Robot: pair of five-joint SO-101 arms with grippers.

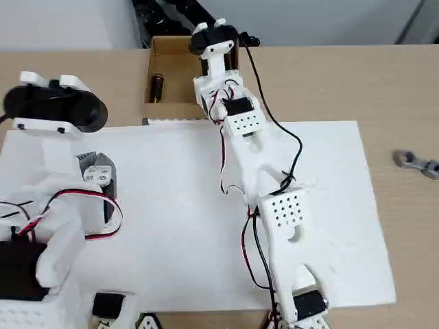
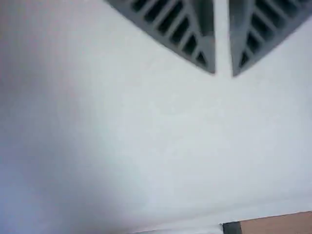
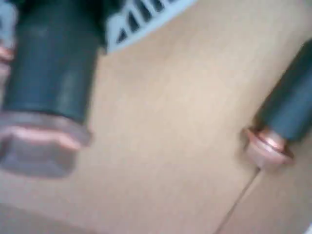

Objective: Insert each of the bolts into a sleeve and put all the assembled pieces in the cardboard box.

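Observation:
The cardboard box (image 1: 171, 48) stands at the table's far edge. One assembled piece (image 1: 157, 87), a black sleeve with a copper bolt, lies by its left wall; it also lies on the box floor (image 3: 170, 126) as the assembled piece (image 3: 278, 126). My right gripper (image 1: 200, 49) hangs over the box, shut on a second black sleeve (image 3: 53, 63) with a copper bolt head (image 3: 39, 146) sticking out, a grey finger (image 3: 141, 17) beside it. My left gripper (image 1: 96, 168) sits low over the white board at the left, its grey fingers (image 2: 195, 29) shut on nothing.
A white foam board (image 1: 185, 205) covers most of the table between the arms. A small metal tool (image 1: 415, 162) lies on the bare wood at the far right. The right arm's cables (image 1: 233, 171) trail across the board's middle.

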